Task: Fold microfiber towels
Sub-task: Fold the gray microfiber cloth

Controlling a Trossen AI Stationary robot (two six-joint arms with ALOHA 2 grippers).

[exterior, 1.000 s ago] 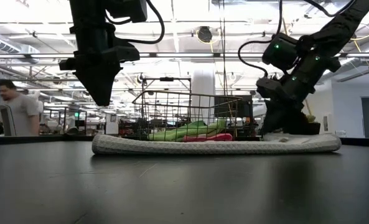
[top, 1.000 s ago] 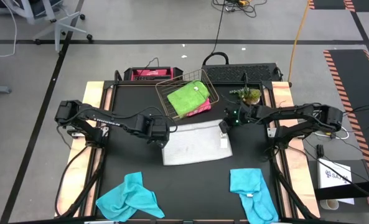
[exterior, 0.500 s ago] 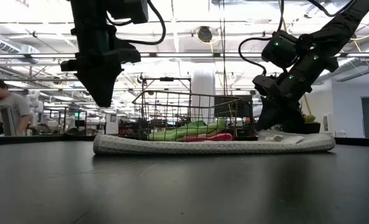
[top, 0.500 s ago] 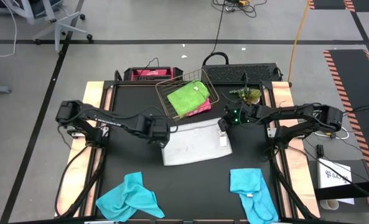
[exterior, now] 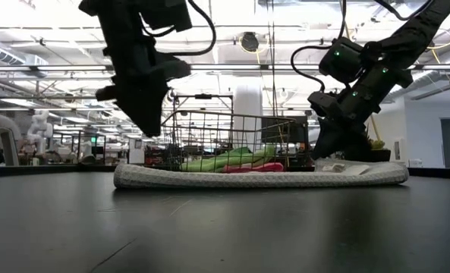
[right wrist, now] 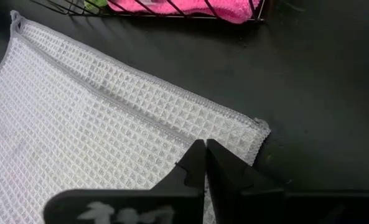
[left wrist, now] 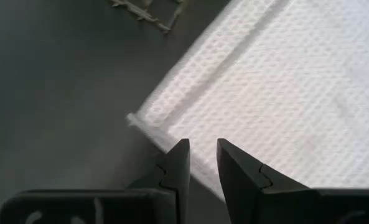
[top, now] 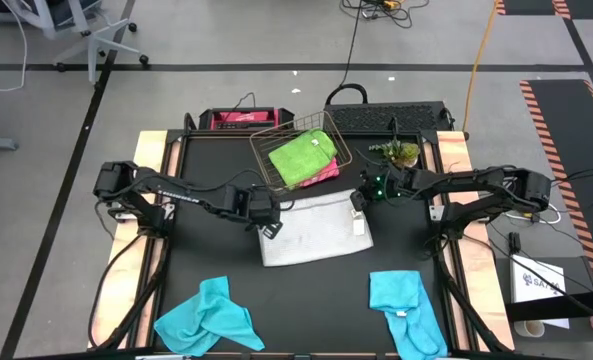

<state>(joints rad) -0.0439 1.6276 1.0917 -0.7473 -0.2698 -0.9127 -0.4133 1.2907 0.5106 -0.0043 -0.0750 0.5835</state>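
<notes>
Flat towel [top: 316,228] before basket [top: 301,155]

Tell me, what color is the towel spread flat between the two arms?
Light grey, with a little waffle-square pattern. The grey towel shows best in the right wrist view.

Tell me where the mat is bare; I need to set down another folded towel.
Free: the black mat between the two turquoise towels, in front of the grey towel; also the strip left of it, under the left arm. Crowded: the far edge, where the wire basket sits, and the grey towel's corners, where left gripper and right gripper work.
</notes>
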